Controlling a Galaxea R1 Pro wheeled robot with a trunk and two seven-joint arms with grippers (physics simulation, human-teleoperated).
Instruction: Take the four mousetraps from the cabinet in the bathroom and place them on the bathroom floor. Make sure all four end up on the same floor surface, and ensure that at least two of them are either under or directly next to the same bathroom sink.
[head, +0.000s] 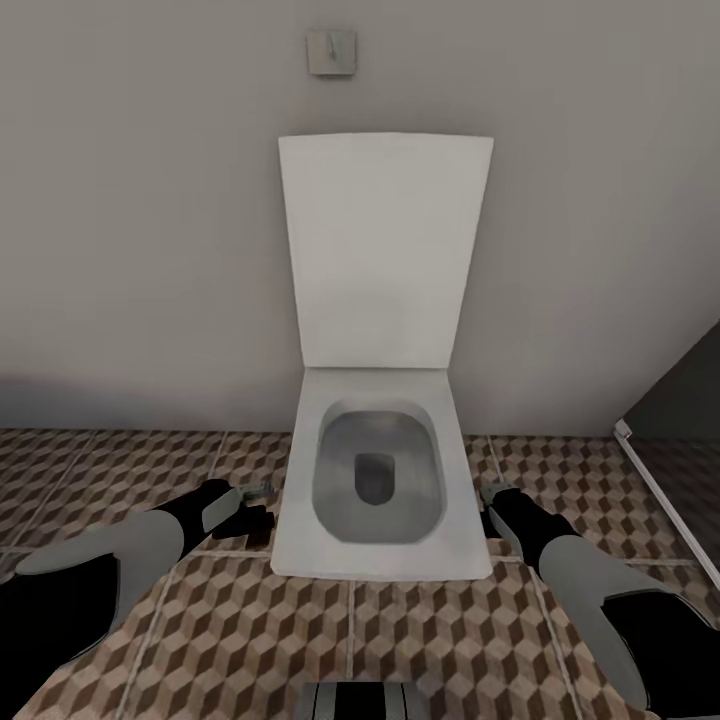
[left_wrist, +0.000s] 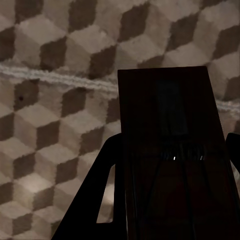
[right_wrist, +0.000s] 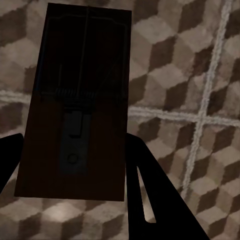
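In the left wrist view a flat dark-brown mousetrap sits between the black fingers of my left gripper, which is shut on it above the cube-patterned bathroom floor. My right gripper is shut on a second mousetrap, whose spring and metal bar face the camera over the bathroom floor. In the head view my left gripper hangs low beside the toilet's left side and my right gripper beside its right side. The cabinet and the sink are out of view.
A white toilet with its lid raised stands straight ahead against the grey wall, a square flush plate above it. A dark panel with a white bottom rail runs along the right. Tiled floor lies in front of the toilet.
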